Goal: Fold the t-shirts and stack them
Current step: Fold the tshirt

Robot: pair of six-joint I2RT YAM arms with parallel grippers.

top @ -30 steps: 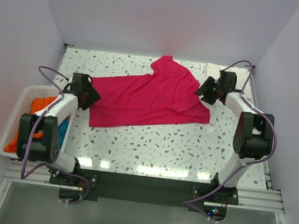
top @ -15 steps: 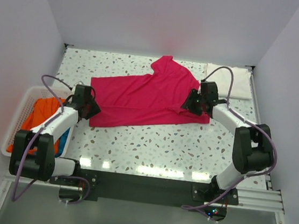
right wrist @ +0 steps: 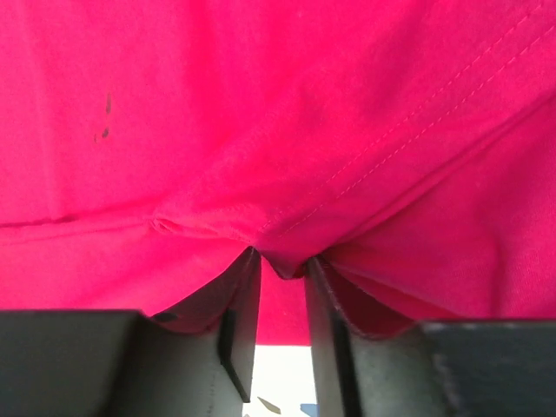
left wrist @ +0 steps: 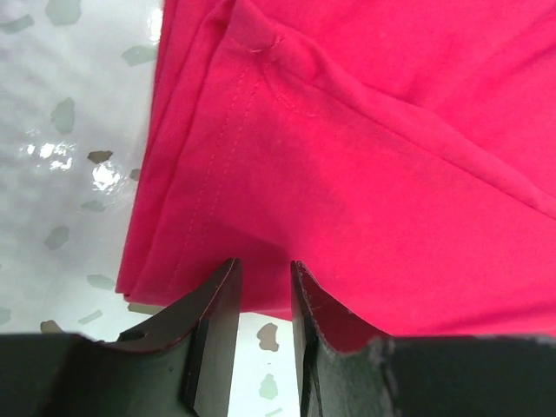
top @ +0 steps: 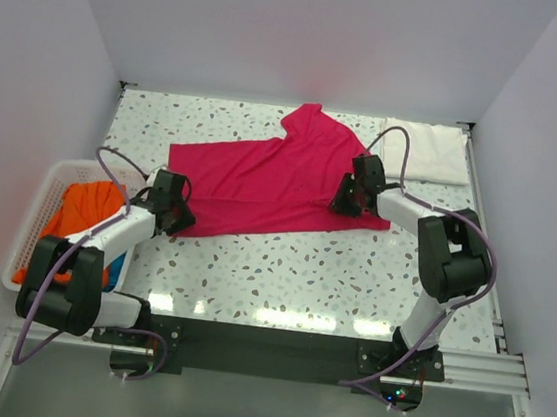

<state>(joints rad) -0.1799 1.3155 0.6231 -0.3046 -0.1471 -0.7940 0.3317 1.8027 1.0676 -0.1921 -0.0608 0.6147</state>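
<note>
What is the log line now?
step: grasp; magenta t-shirt: spread out; right jaws: pinching its edge; left jaws: at its corner, grip unclear

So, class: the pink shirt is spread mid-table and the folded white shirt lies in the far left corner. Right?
Wrong corner. The top external view shows the folded white shirt in the far right corner; the pink shirt is spread mid-table.

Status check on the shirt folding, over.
Left pincer part open at pink t-shirt hem corner. Right pincer pinching its right end, cloth puckered. White folded t-shirt apart, far right; nothing in the way.
</note>
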